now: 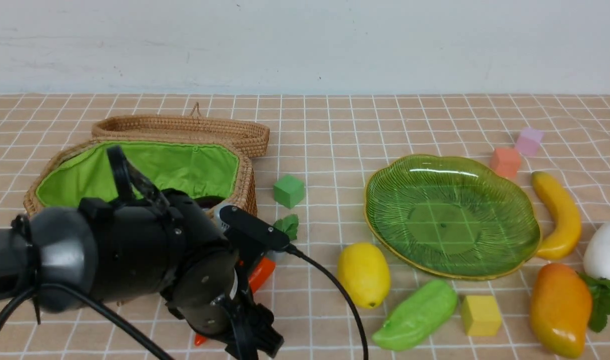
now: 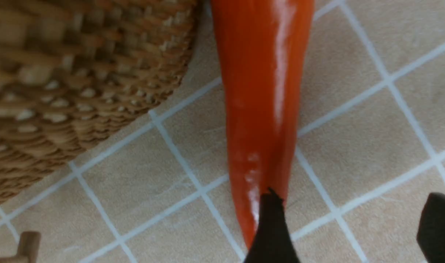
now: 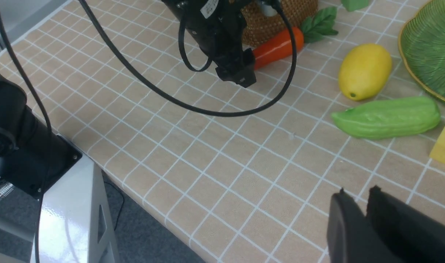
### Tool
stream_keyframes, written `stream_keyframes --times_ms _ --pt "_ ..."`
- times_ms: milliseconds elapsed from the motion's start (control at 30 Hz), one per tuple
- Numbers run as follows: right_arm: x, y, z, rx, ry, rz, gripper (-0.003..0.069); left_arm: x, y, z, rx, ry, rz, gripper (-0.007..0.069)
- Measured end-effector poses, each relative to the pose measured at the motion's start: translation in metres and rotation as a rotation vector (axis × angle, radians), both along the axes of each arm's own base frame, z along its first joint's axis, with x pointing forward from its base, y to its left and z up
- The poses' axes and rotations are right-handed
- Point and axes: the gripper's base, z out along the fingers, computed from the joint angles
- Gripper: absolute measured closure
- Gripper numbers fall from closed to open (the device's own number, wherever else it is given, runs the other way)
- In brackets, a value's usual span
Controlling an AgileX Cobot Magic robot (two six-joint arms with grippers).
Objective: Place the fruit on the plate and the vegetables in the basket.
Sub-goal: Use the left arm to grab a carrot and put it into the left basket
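Note:
The orange carrot (image 2: 260,109) lies on the cloth beside the wicker basket (image 1: 246,186). My left gripper (image 2: 353,228) is open low over its thin end. One finger (image 2: 271,230) overlaps the carrot's tip and the other stands far off, so the carrot is outside the gap. In the front view the arm covers most of the carrot (image 1: 262,271). The lemon (image 1: 364,274), banana (image 1: 560,215) and mango (image 1: 560,310) lie around the bare green plate (image 1: 452,220). The green gourd (image 1: 417,315) and white radish (image 1: 607,250) are on the cloth. My right gripper (image 3: 355,193) is slightly open and holds nothing.
Foam cubes are scattered about: green (image 1: 288,191), yellow (image 1: 480,315), orange (image 1: 505,162) and pink (image 1: 529,141). The basket's lid (image 1: 184,127) lies open behind it. In the right wrist view the table's near edge (image 3: 142,204) drops off beside a grey stand (image 3: 72,212).

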Motion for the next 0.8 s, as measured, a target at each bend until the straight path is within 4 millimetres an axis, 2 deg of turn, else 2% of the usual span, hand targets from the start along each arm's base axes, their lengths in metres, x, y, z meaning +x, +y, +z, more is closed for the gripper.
stream_keyframes --times_ms 233,400,500,567,600,633,733,800 --pt "0.000 0.000 0.000 0.000 0.000 0.000 0.0547 0.014 0.011 0.000 -0.013 -0.044 0.030 0.0162" --pt "0.000 0.000 0.000 0.000 0.000 0.000 0.0545 0.023 0.015 -0.012 -0.015 -0.047 0.049 0.0168" --pt "0.000 0.000 0.000 0.000 0.000 0.000 0.0543 0.026 0.012 -0.027 -0.005 -0.022 0.046 0.0214" --pt "0.000 0.000 0.000 0.001 0.000 0.001 0.0542 0.028 0.010 -0.029 -0.010 -0.023 0.048 0.0297" --pt "0.000 0.000 0.000 0.001 0.000 0.001 0.0542 0.028 0.010 -0.029 -0.010 -0.023 0.048 0.0307" --pt "0.000 0.000 0.000 0.001 0.000 0.001 0.0540 0.029 0.009 -0.030 -0.011 -0.023 0.047 0.0379" --pt "0.000 0.000 0.000 0.001 0.000 0.001 0.0539 0.027 0.007 -0.027 -0.008 -0.023 0.039 0.0377" --pt "0.000 0.000 0.000 0.002 0.000 0.001 0.0537 0.016 0.007 -0.019 0.038 -0.006 -0.004 0.0372"
